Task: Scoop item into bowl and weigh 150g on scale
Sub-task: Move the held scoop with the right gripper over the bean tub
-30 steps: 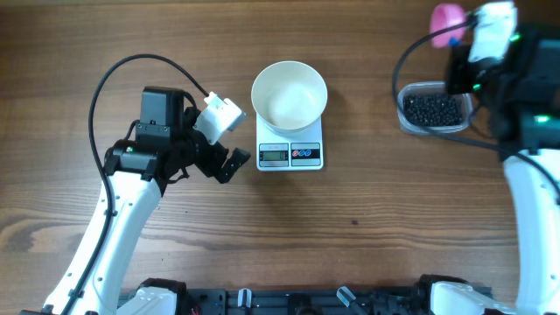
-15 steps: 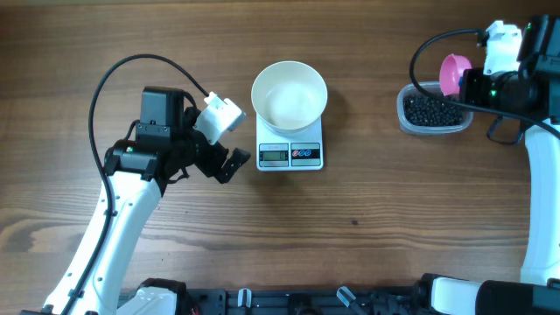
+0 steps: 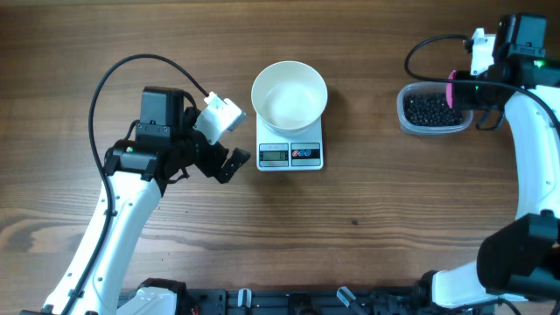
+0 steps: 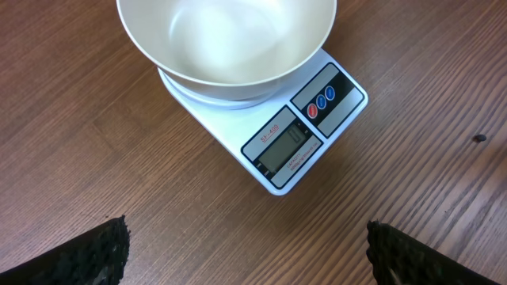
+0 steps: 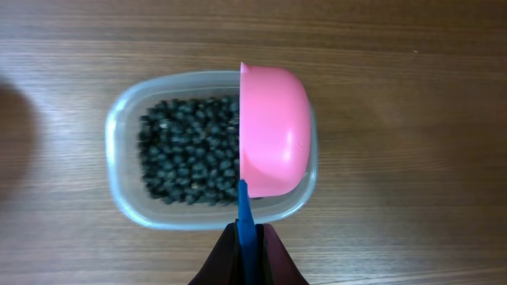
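Note:
The white bowl point(image 3: 290, 94) stands empty on the white scale point(image 3: 290, 156) at the table's middle; the left wrist view shows the bowl point(image 4: 238, 73) and the scale point(image 4: 279, 170) too. Black beads point(image 3: 429, 108) fill a clear container point(image 3: 405, 122) at the right. My right gripper point(image 5: 247, 237) is shut on the blue handle point(image 5: 246, 207) of a pink scoop point(image 5: 273, 131). The scoop hangs on its side over the right part of the beads point(image 5: 186, 154). My left gripper point(image 4: 249, 253) is open and holds nothing, just left of the scale point(image 3: 229, 164).
The clear container's wall point(image 5: 127, 198) rings the beads. A black cable point(image 3: 114, 74) loops behind the left arm. A small dark speck point(image 3: 354, 221) lies on the wood in front of the scale. The arm bases sit along the front edge point(image 3: 289, 302).
My right arm has brought the pink scoop from behind the container down over its right side. The left arm, bowl and scale have not moved.

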`<state>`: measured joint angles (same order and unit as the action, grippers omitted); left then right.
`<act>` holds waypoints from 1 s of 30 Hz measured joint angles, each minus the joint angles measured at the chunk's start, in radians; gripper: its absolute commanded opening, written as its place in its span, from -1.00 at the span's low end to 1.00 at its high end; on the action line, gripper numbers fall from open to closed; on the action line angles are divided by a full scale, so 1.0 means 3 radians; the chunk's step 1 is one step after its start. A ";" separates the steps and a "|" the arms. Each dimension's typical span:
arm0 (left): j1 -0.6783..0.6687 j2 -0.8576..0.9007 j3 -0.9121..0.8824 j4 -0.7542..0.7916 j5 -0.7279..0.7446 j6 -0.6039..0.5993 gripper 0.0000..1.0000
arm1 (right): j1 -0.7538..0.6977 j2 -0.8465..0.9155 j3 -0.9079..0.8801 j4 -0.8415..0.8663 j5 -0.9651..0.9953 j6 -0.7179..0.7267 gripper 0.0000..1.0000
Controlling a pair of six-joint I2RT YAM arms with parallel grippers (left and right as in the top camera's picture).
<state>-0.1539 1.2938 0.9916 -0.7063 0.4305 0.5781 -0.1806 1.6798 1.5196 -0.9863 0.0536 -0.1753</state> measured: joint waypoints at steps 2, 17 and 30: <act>0.0000 0.0000 0.0000 0.0000 0.0000 0.0000 1.00 | 0.0000 0.0027 -0.0004 0.0013 0.0079 -0.0045 -0.91; 0.0000 0.0000 0.0000 0.0000 0.0000 0.0000 1.00 | 0.0003 0.0061 -0.0303 0.0186 0.0332 -0.0122 -0.91; 0.0000 0.0000 0.0000 0.0000 0.0000 0.0000 1.00 | 0.0000 0.0069 -0.0415 0.0278 0.0015 -0.0134 -0.91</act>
<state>-0.1539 1.2938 0.9916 -0.7063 0.4305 0.5781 -0.1806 1.7004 1.3952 -0.9028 0.0582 -0.2153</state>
